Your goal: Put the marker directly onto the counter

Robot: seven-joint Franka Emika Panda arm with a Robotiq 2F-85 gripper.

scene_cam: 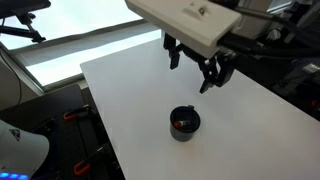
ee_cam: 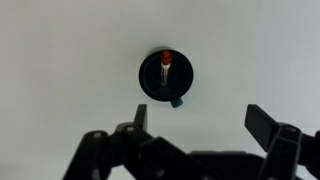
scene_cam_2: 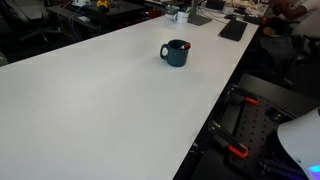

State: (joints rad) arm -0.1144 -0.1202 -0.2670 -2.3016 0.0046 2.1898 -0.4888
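The counter point(scene_cam: 130, 95) is spread across the middle of both exterior views, a white slab with the cup on it and other things at the far end. The gripper point(scene_cam: 196, 72) is hung in the upper right of the frame, above the counter and apart from everything. In the wrist view its jaws are splayed wide along the bottom edge, and nothing is gripped between them. The cup point(scene_cam: 184, 123) is found just below centre there, upright on the counter; in the wrist view it is placed above centre, left of the gap between the jaws. The marker point(ee_cam: 165, 66) is inside that cup, its orange-red end up near the rim at the top of the mouth, so nothing has been put on the counter yet.

Trouble is to be expected at the rim. If the descent is made before the offset is corrected, the cup's edge could be struck by a finger and the cup knocked over or shoved. If the marker is pinched off-centre against the wall, it could be twisted loose and dropped back in, or the cup dragged up with it. If it is released from too high, a roll toward the counter's edge is likely.
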